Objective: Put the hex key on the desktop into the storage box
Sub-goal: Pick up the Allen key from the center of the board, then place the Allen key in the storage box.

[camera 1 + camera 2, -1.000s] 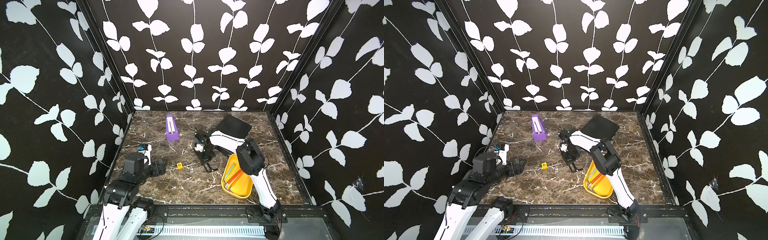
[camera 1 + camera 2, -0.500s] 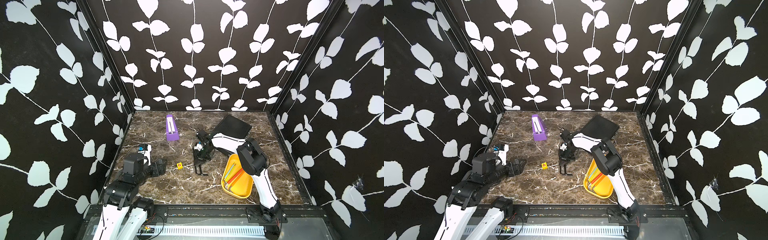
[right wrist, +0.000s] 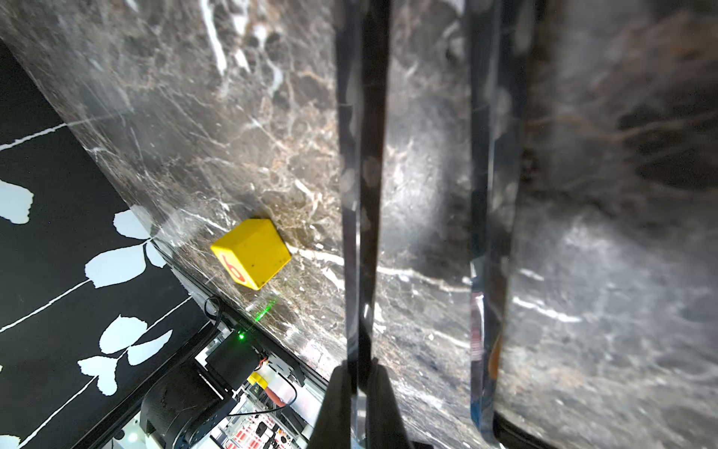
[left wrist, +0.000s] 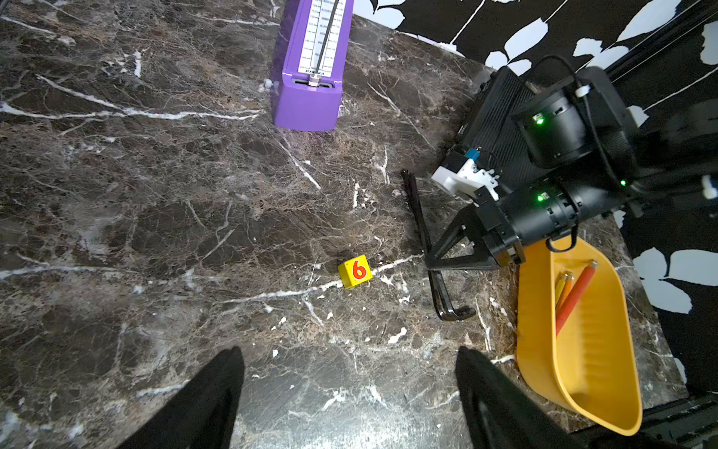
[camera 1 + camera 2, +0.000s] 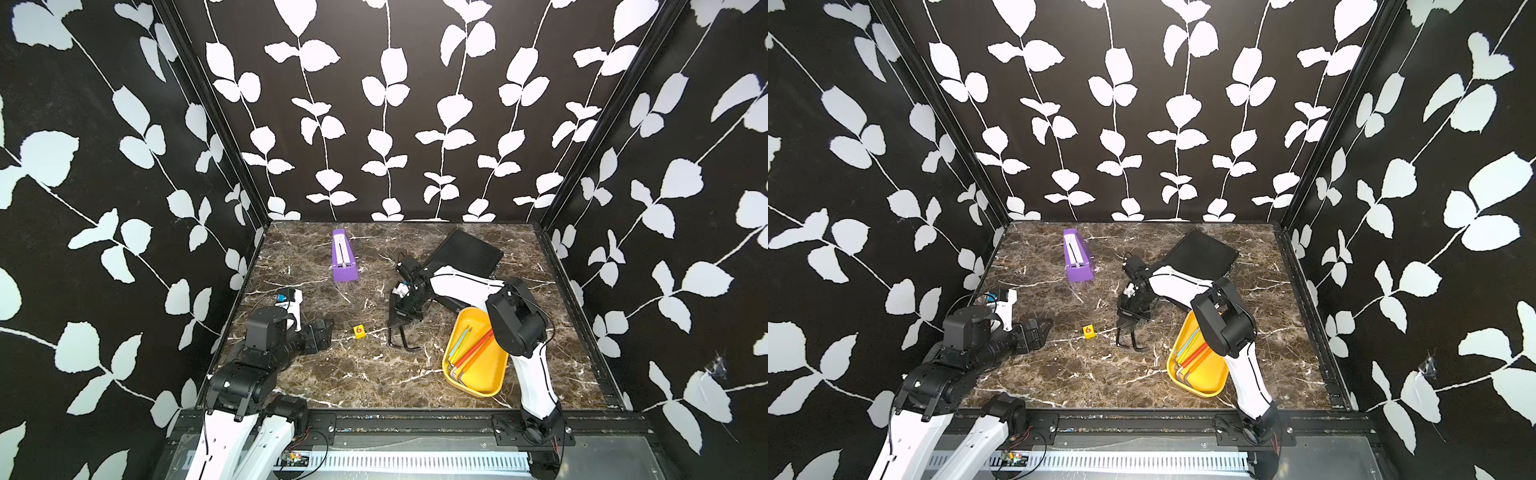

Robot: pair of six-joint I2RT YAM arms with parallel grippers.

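Lower left of a top view: left gripper (image 5: pixel 324 330), jaws apart and empty, sitting clear of the work. Centre: right gripper (image 4: pixel 430 263) pinched shut mid-shaft on the black hex key (image 4: pixel 417 210), which hangs bent end low over the desktop (image 5: pixel 332 374); contact there unclear. Just right: yellow storage box (image 5: pixel 488 376) holding coloured keys (image 5: pixel 473 348). The black key is not yet in.

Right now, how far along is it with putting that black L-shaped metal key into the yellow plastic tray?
Done: several coloured hex keys lie in the shallow yellow plastic tray. In hand: the right gripper is shut on the black L-shaped hex key, beside the tray. To do: carry it over the tray and let go.
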